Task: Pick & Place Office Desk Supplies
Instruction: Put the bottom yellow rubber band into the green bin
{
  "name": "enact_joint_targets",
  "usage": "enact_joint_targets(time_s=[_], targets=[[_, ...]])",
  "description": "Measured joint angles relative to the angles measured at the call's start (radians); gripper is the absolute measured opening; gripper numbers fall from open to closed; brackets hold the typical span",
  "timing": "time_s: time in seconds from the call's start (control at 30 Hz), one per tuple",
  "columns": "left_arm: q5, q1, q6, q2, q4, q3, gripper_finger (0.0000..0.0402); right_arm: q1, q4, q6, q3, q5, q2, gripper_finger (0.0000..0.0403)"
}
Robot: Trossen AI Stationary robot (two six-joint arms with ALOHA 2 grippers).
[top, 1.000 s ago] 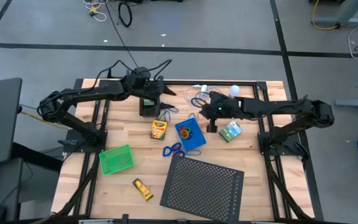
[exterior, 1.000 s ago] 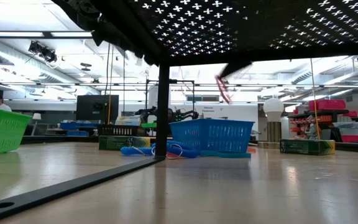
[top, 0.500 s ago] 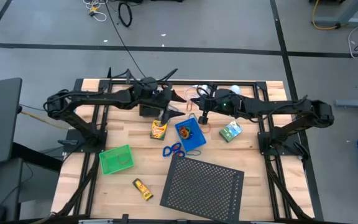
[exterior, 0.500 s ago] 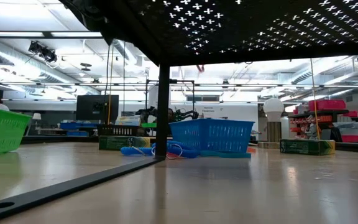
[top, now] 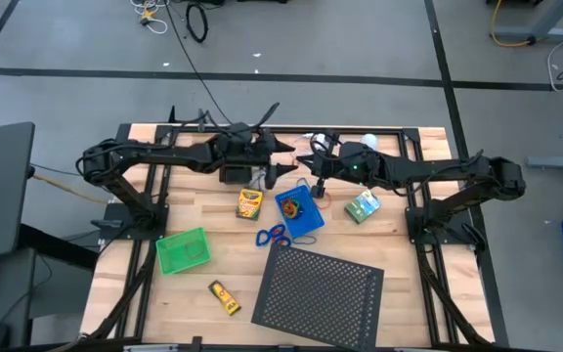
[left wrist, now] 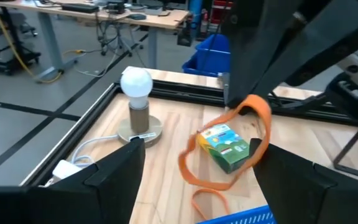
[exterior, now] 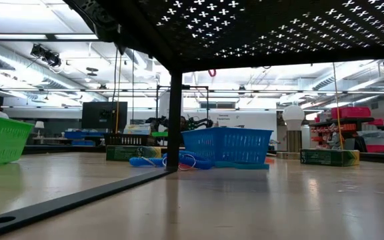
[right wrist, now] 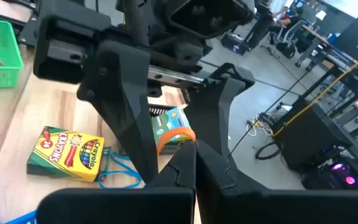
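Wooden table (top: 154,293) framed by black rails. Large black perforated sheet (top: 318,290) standing raised above the table at the near edge. White bulb on round base (left wrist: 137,102) standing near the far edge, white cable (left wrist: 82,155) alongside.

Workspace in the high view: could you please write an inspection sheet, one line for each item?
Surface: wooden table, in use.
Job's things: crayon box, blue tray, green tray, green-white box, yellow tube, blue loops on table.
Clutter: black perforated sheet, bulb on base.
Grippers: left gripper open, empty; right gripper shut on orange loop.
Cables: white cable beside bulb.
Surroundings: black cable on floor.
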Motion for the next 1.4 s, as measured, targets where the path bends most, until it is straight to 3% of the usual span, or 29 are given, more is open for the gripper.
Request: enact_joint_targets(time_s=[0.1,0.17,0.23,0.33,0.4,0.57,0.83,0.93,1.13,1.4], targets=[[-0.037,-0.008,0.004,0.000,-0.001,0.000,0.0266,0.006,0.002,-0.006,0.000,0.000,0.000,0.0000],[-0.074,-0.016,0.022,0.000,-0.003,0.000,0.0229,0.009,0.002,-0.006,0.000,-0.004,0.000,0.0000],[-0.104,-0.029,0.057,0.000,-0.004,0.000,0.0174,0.013,0.002,-0.006,0.000,-0.008,0.000,0.0000],[-0.133,-0.051,0.116,0.000,-0.004,0.000,0.0058,0.013,0.002,-0.008,0.000,-0.017,0.000,0.0000],[-0.140,-0.063,0.150,0.000,-0.006,0.000,0.0017,0.013,0.002,-0.012,0.000,-0.040,0.000,0.0000],[-0.175,-0.071,0.188,-0.026,-0.102,-0.001,0.0006,0.013,0.002,0.012,0.000,-0.124,0.000,0.0033],[-0.239,-0.082,0.207,-0.133,-0.293,-0.002,0.0004,0.019,-0.020,0.035,0.000,-0.139,0.000,0.0193],[-0.289,-0.097,0.212,-0.190,-0.412,-0.001,0.0003,0.031,-0.060,0.042,0.000,-0.140,-0.015,0.0230],[-0.386,-0.151,0.141,-0.320,-0.764,-0.001,0.0003,0.067,-0.180,0.085,0.002,-0.143,-0.056,0.0240],[-0.377,-0.260,-0.161,-0.451,-1.309,-0.001,0.0003,0.112,-0.266,0.127,0.001,-0.194,-0.080,0.0228]])
